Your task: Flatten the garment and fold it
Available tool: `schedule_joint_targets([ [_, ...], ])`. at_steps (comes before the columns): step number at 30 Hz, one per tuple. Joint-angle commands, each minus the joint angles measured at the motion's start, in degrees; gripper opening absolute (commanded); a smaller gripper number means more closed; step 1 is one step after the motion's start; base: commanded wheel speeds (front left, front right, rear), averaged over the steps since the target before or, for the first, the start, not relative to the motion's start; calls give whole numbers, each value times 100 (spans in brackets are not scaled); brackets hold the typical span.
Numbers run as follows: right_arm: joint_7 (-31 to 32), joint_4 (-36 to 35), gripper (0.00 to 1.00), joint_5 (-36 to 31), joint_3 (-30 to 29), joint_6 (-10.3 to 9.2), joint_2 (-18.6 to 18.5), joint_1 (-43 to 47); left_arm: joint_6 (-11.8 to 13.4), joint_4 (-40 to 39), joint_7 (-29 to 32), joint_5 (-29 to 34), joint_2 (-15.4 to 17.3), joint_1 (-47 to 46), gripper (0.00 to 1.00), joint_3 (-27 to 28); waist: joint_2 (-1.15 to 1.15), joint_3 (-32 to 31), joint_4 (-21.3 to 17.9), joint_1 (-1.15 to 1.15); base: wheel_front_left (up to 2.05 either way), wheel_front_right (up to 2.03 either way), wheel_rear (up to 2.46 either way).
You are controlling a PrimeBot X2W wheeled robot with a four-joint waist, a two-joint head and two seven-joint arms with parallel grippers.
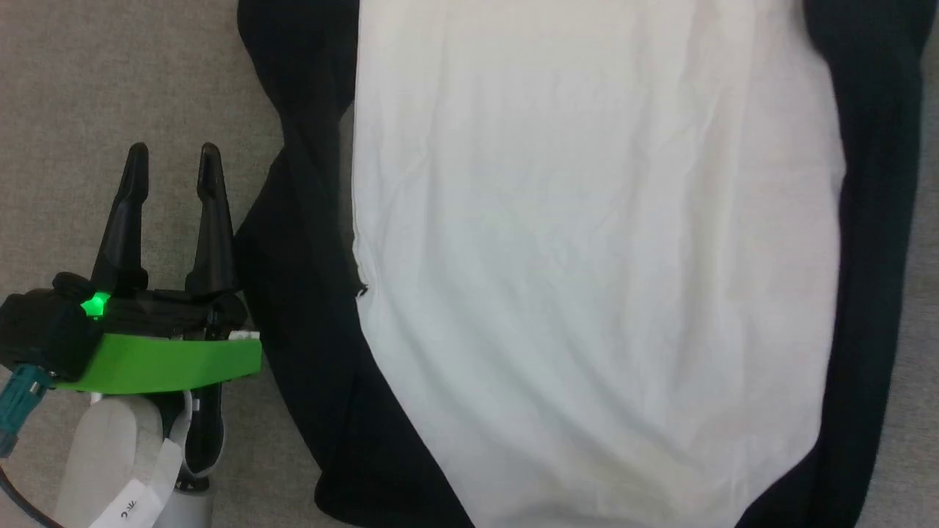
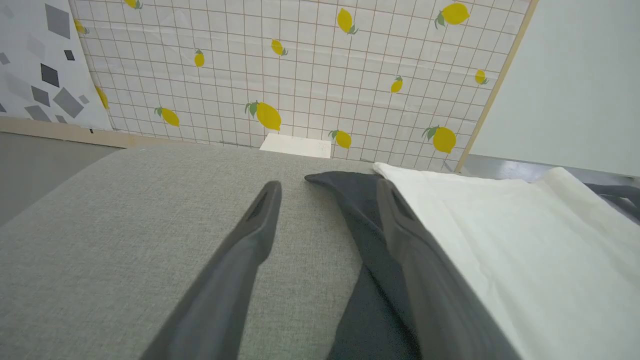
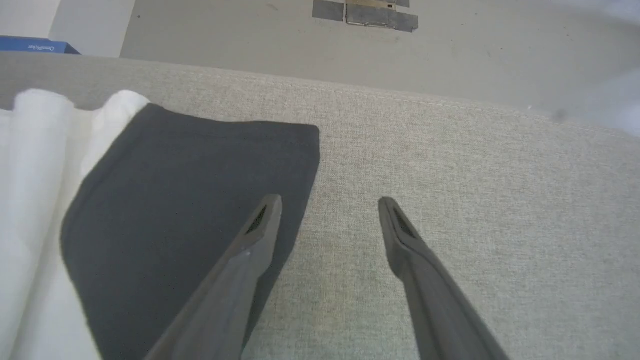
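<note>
Now, garment (image 1: 598,279) spread centre frame, left gripper (image 1: 173,152) lower left, just beside its black edge, fingers parted, empty, right gripper (image 3: 330,202) likewise.

Staged test room: lemon-print backdrop (image 2: 310,75) (bare grey floor (image 3: 225,35)).

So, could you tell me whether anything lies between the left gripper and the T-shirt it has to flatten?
Nothing visible does. The left gripper is open right beside the garment, at its black side, over grey upholstery; in the left wrist view one finger overlaps the black fabric.
</note>
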Motion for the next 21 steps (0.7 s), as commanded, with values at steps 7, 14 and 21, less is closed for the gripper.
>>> schedule_joint_targets([
  [7,45,152,100,-42,163,-8,-135,-262,-106,-51,-26,237,-161,-108,100,160,0,573,245,-1,0,0,0],
  [14,366,406,4,111,187,-8,-175,-263,-139,48,-26,277,-234,-119,100,196,0,574,239,-1,0,0,0],
  [21,10,331,0,25,-441,-8,-213,-244,-147,234,-26,275,-275,-113,100,194,0,280,188,-1,0,0,0],
])
